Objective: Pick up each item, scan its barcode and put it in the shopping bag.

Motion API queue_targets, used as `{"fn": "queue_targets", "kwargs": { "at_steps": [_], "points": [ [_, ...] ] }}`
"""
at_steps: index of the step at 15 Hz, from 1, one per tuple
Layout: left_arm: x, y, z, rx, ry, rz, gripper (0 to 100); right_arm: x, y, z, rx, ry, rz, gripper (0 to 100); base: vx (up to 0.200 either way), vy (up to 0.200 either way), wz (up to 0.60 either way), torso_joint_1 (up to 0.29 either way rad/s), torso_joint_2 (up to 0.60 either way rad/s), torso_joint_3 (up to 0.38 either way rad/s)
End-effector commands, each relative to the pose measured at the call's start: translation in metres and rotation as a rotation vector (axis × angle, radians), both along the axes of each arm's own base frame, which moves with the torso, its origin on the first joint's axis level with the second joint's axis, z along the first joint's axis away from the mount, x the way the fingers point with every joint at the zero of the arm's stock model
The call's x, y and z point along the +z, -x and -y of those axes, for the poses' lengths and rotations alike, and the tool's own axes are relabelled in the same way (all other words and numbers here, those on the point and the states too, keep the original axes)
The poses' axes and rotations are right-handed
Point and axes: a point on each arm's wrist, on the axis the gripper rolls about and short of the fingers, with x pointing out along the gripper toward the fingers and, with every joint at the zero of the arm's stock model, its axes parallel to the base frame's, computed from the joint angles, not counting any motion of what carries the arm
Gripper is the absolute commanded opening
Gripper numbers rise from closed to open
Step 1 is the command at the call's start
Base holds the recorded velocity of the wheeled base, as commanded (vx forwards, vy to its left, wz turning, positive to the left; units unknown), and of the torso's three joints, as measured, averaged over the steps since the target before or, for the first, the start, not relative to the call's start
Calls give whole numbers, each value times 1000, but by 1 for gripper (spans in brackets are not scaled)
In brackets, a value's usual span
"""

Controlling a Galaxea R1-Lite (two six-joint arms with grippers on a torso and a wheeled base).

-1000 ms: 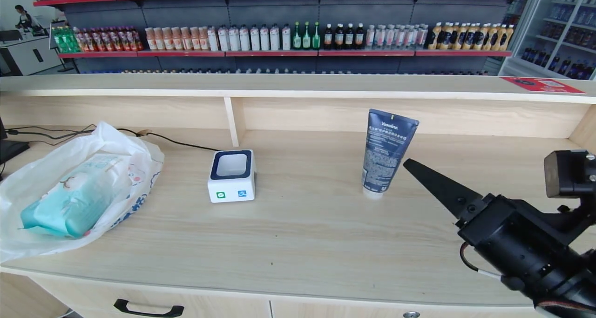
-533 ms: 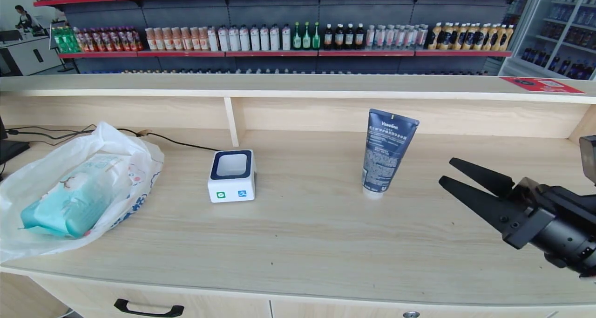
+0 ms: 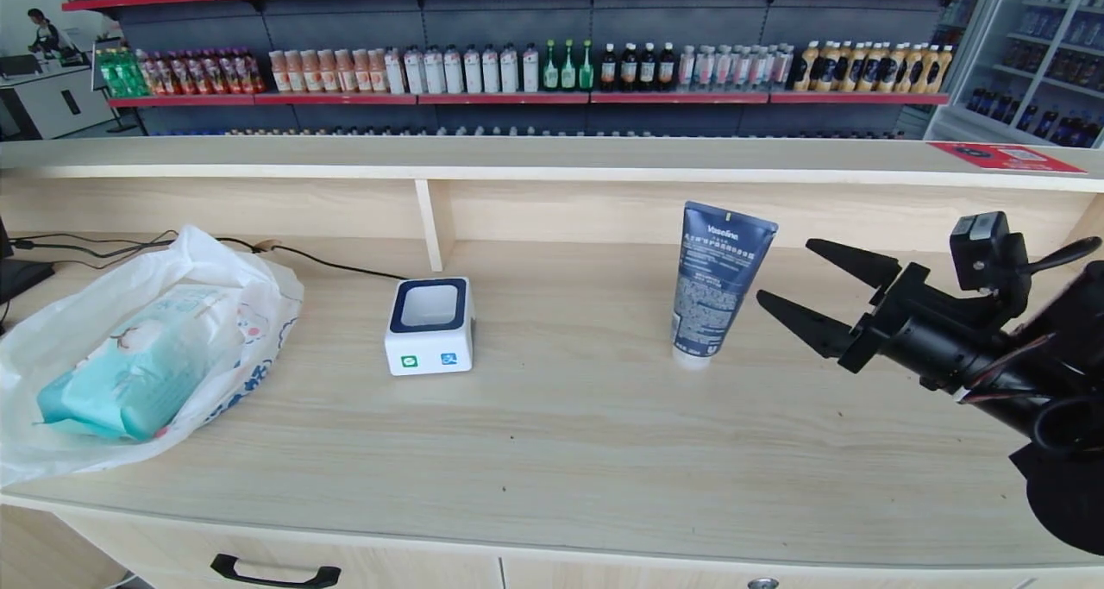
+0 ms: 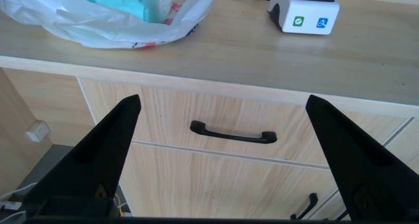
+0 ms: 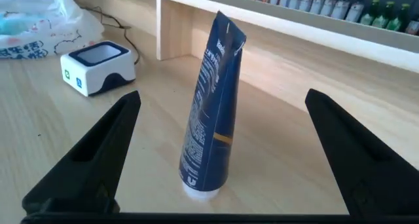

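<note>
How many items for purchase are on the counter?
2: the blue tube stands right of the scanner; the teal pack lies in the shopping bag. The bag may hide more.

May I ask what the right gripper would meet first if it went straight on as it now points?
Most likely the blue tube, standing cap-down on the counter; it sits centred ahead of the open right gripper, though the remaining depth is unclear.

Shopping bag (image 3: 203, 257) at counter (image 3: 561, 434) left; scanner (image 3: 429, 326) mid-counter; tube (image 3: 718, 283) right of it; right gripper (image 3: 786, 271) beside tube.
</note>
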Motion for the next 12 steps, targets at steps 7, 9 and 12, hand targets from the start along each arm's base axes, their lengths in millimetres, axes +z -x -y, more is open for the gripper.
{"fn": "queue_targets", "kwargs": {
  "at_steps": [7,9,12],
  "points": [
    [0,0,0,1,0,1,100,-27,-16,7,-67,20,-76,100,0,0,0,0,0,0],
    [0,0,0,1,0,1,100,-29,-17,4,-98,25,-73,100,0,0,0,0,0,0],
    [0,0,0,1,0,1,100,-28,-20,2,-171,6,-70,100,0,0,0,0,0,0]
  ]
}}
